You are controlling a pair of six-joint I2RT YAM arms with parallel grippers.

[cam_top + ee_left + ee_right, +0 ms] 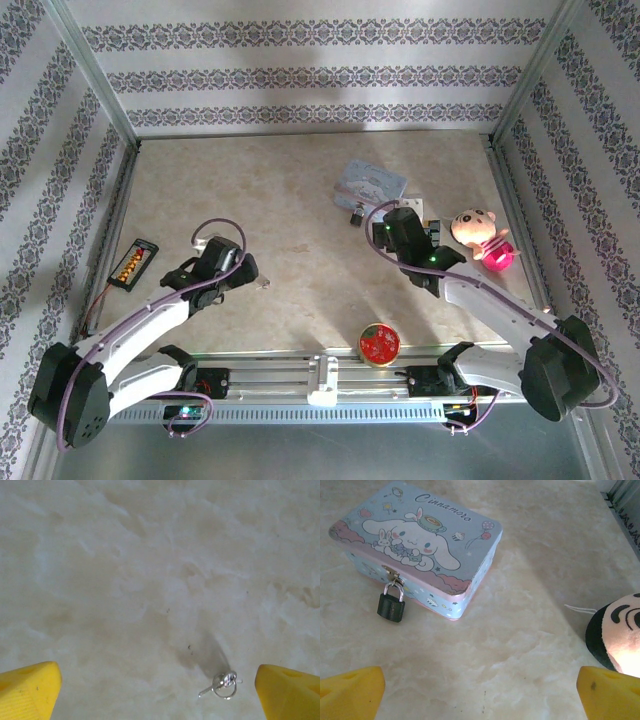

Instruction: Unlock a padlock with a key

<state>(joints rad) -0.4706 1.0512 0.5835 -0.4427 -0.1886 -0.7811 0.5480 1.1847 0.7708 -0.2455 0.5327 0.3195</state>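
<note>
The key, a tiny silvery key on a small ring, lies flat on the marble tabletop. My left gripper is open above it, and the key sits just inside the right yellow fingertip. From the hasp of a pastel Cinnamoroll tin hangs the padlock, with a dark body and a closed silvery shackle. My right gripper is open and empty, well short of the tin. From above, the tin and padlock lie just beyond the right gripper, while the left gripper is at the centre left.
A pink plush doll stands to the right of the right wrist, its head edging in beside my right fingertip. A round red-and-gold tin sits at the near edge. A black tray of orange pieces lies at the left wall.
</note>
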